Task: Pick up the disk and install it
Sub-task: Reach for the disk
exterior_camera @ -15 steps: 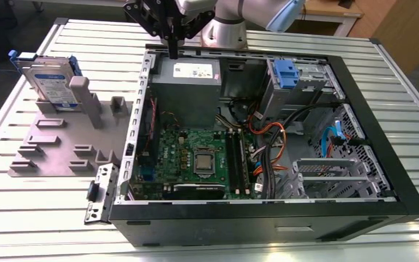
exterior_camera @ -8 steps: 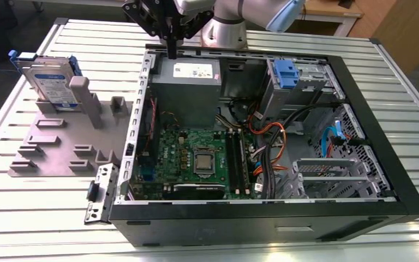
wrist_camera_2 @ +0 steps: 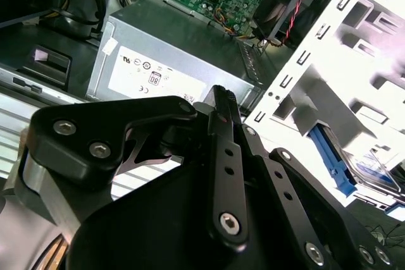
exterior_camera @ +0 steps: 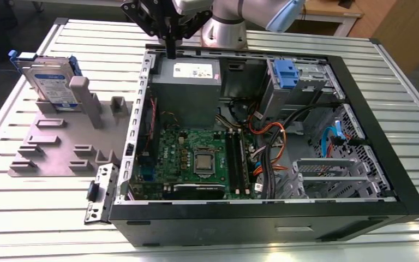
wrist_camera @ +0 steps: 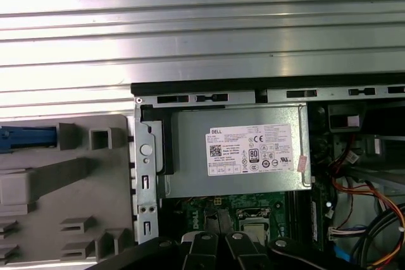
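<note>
Hovering over the far edge of the open computer case [exterior_camera: 268, 210] right now, my end effector [exterior_camera: 172, 53] has its fingers pressed together into one thin dark bar, with nothing between them. In the exterior view the tip hangs just above the grey power supply [exterior_camera: 187, 90]. Both wrist views look down on that same box and its white sticker. In the second wrist view the closed fingertips [wrist_camera_2: 219, 96] line up over the sticker's edge.

And the disk [exterior_camera: 53, 82]? It stands on edge in the grey holder [exterior_camera: 57, 147] on the slatted tabletop [exterior_camera: 20, 218], on the exterior view's left of the case. Its white-and-blue label faces the camera and the blue carrier frames it. It is well apart from my end effector, and nothing is touching it. I also catch its blue bracket past the white fixture in the second wrist view [wrist_camera_2: 332, 156].

Inside the case the green motherboard [exterior_camera: 195, 158] lies flat below the power supply. A small blue latch [exterior_camera: 286, 73] sits on the drive bay towards the exterior view's right, and orange cables [exterior_camera: 268, 131] loop just below it.
</note>
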### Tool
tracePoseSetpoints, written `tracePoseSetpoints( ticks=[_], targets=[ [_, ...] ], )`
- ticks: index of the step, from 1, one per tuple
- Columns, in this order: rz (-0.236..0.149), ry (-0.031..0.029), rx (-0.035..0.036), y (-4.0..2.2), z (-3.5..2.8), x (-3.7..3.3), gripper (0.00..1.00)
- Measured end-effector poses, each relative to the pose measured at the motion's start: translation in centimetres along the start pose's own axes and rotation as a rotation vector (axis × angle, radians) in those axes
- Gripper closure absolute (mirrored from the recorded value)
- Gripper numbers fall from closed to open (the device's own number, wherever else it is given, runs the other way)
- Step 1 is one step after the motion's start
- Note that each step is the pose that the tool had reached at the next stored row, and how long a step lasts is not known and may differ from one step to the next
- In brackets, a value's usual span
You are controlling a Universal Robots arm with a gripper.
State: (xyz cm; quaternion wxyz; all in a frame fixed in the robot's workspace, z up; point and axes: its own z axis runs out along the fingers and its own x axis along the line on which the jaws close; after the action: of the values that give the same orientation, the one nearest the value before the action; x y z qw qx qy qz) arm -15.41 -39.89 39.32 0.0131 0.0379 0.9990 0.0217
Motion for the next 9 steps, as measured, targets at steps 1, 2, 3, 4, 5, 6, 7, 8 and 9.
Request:
tracePoseSetpoints(
  ticks=[1,2,3,4,5,6,7,8,9],
  targets=[
    [0.000,0.0000,0.0000,0.00,0.00,0.04,0.89],
    [0.000,0.0000,0.0000,-0.01,0.00,0.08,0.89],
    [0.000,0.0000,0.0000,-0.01,0.00,0.12,0.89],
    [0.000,0.0000,0.0000,-0.01,0.00,0.15,0.89],
    [0.000,0.0000,0.0000,-0.01,0.00,0.15,0.89],
    [0.000,0.0000,0.0000,-0.01,-0.01,0.16,0.89],
    [0.000,0.0000,0.0001,-0.01,-0.01,0.17,0.89],
    [0.000,0.0000,0.0000,-0.01,0.00,0.17,0.89],
    [0.000,0.0000,0.0000,-0.02,-0.01,0.18,0.89]
  ],
)
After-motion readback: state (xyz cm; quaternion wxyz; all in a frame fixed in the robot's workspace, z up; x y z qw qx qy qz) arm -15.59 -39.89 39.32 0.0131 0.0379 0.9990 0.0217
